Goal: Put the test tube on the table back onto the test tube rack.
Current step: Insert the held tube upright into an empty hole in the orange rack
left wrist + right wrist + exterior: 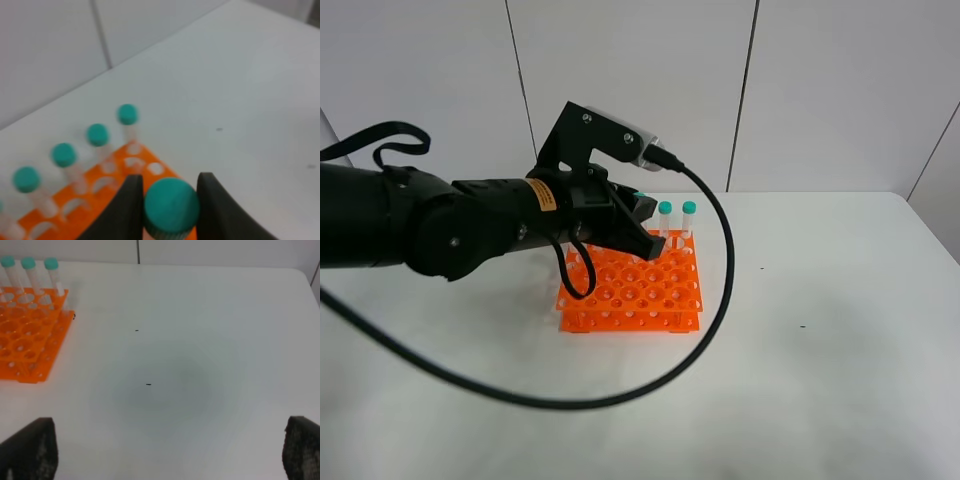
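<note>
High view, tube: we cannot see the test tube here; the left arm [440, 225] covers the far left corner of the test tube rack [650, 300], which stands near the counter's [840, 380] far edge.
High view, neighbours: standing tubes [689, 215] rise just beside the left jaws; a sideways drift could, we judge, knock them.
High view, cable: the black cable [722, 290] curves close past the rack's right side; we think it might snag or nudge it.
Left wrist, grip: the left jaws are clamped on the teal cap of the test tube [171, 206], above the rack [107, 184] and beside the row of standing tubes [97, 135].
Left wrist, risk: the tip is hidden; if it meets the grid between holes, we expect the tube to tilt or slip in the grip.
Right wrist, jaws: the right jaws stand wide apart, holding nothing, over bare counter [200, 365], well apart from the rack [30, 345].
Right wrist, obstruction: nothing of this arm blocks the rack.
</note>
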